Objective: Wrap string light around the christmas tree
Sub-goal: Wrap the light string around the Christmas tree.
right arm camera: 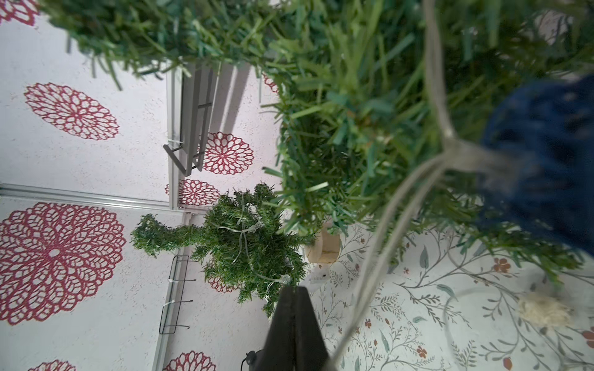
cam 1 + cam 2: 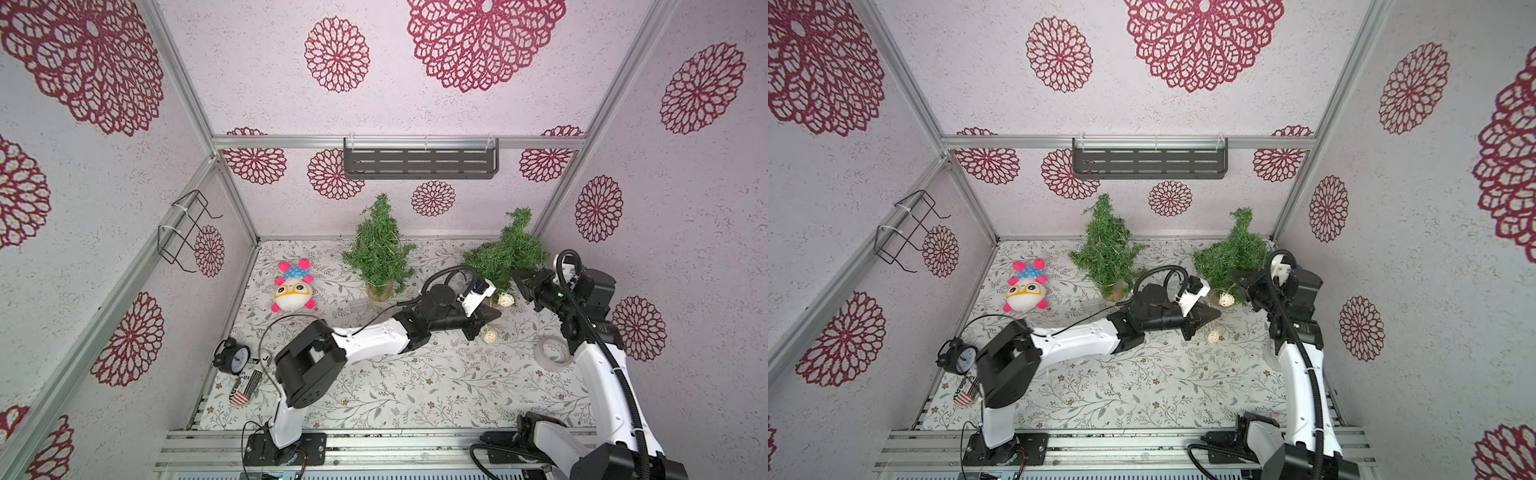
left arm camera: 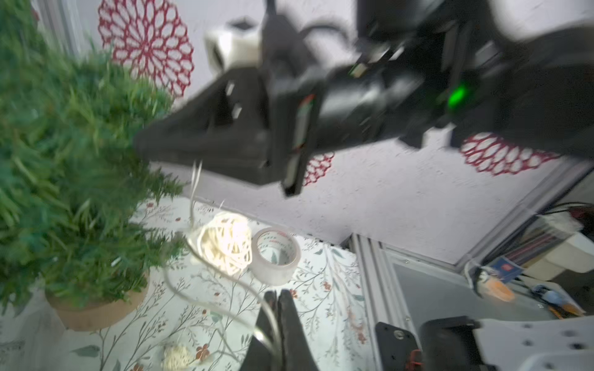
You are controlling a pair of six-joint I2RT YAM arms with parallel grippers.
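The christmas tree (image 2: 505, 253) stands in its pot at the back right, green and bushy, and fills much of the right wrist view (image 1: 353, 96). The string light is a thin pale wire (image 3: 225, 282) with woven balls (image 2: 505, 300) (image 2: 489, 333) lying by the tree's foot. My left gripper (image 3: 278, 294) is raised well above the balls (image 2: 498, 316), shut, with the wire running in between its fingers. My right gripper (image 2: 515, 274) is shut at the tree's upper branches. The wire (image 3: 196, 173) hangs from under its fingers and runs alongside them (image 1: 369, 273).
A second tree (image 2: 378, 249) at the back middle carries a thin light wire (image 1: 244, 237). A tape roll (image 2: 555, 351) lies by the right arm. A plush toy (image 2: 293, 286), an alarm clock (image 2: 232, 355) and a printed tube (image 2: 245, 384) lie on the left. A shelf (image 2: 419, 160) hangs on the back wall.
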